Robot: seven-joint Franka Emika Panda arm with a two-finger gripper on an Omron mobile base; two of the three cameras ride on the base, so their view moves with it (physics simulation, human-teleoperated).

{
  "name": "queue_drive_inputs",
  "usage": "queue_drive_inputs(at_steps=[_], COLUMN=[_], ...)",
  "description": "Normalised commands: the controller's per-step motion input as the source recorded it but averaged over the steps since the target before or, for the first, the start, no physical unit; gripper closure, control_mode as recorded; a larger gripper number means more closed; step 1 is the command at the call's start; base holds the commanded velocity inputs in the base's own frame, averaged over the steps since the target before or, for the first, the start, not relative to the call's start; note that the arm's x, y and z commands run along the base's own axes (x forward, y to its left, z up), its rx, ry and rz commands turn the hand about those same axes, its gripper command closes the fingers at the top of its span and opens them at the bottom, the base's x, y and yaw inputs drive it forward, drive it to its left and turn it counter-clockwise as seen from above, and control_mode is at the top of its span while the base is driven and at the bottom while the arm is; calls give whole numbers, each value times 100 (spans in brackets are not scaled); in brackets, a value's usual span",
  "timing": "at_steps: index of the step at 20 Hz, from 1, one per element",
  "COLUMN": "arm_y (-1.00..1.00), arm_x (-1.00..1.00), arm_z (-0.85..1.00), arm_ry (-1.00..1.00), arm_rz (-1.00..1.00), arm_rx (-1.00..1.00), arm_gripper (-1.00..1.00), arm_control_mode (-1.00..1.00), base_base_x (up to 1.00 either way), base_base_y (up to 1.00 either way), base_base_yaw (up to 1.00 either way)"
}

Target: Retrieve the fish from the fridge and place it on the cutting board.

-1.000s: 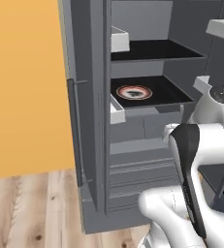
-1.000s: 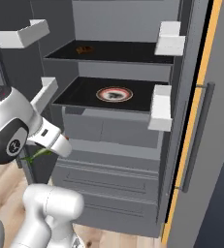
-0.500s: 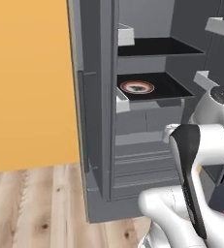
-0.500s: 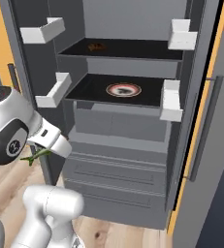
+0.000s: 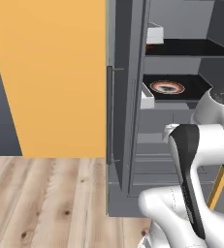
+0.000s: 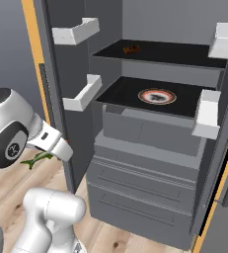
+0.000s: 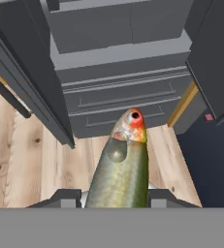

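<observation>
The gripper (image 7: pixel 114 199) grips the fish (image 7: pixel 120 169), whose long axis runs straight out ahead toward the fridge (image 7: pixel 128 92) drawers.

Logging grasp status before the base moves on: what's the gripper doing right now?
Gripper: closed on the fish, held outside the fridge.

In the right base view the fridge (image 6: pixel 150 148) stands open, its centre gap free between white door bins (image 6: pixel 81 93) at left and right. A plate (image 6: pixel 156 96) occupies the middle shelf. Bare wooden floor (image 7: pixel 16 160) lies open at the hand view's lower left.
</observation>
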Motion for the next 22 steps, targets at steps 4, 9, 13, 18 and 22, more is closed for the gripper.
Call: queue_drive_inputs(at_steps=[4,9,13,18,22], arm_y=[0,0,0,0,0], arm_x=[0,0,0,0,0], arm_z=[0,0,0,0,0], arm_ry=[0,0,0,0,0], arm_rz=[0,0,0,0,0], arm_rx=[0,0,0,0,0], arm_gripper=[100,100,100,100,100], arm_control_mode=[100,100,100,100,100], base_base_x=[-21,-20,-28,-28,-16], base_base_y=[20,34,54,70,72], base_base_yaw=[45,52,47,43,44])
